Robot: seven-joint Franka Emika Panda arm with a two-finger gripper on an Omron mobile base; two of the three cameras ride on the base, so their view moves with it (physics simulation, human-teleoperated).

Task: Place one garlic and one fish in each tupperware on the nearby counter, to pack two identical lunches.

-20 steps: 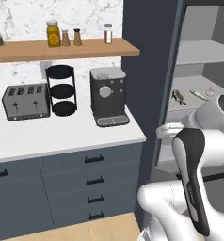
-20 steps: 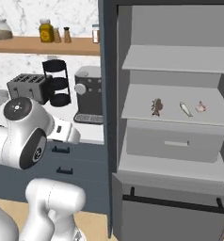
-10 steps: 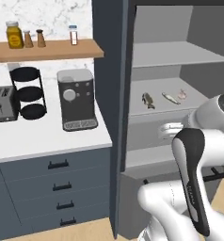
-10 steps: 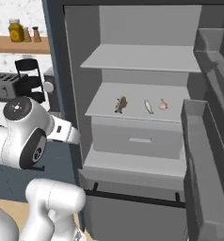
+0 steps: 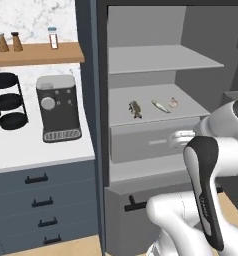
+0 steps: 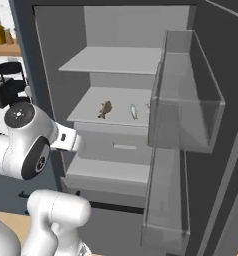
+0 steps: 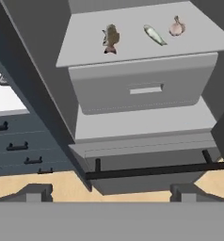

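Grey fridge shelf (image 7: 132, 47) ahead of and above the gripper (image 7: 109, 190) carries, left to right, a brown fish (image 7: 111, 36), a slim pale fish (image 7: 154, 35) and a pinkish garlic (image 7: 176, 27). The jaws are spread wide and hold nothing. Judging from this, one garlic is packed already; both fish and the other garlic remain.

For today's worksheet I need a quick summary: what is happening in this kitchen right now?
A white robot arm faces an open fridge, its jaws open and holding nothing. On the middle shelf lie a brown fish, a slim silvery fish and one garlic bulb, all untouched. A coffee machine stands on the white counter to the left.
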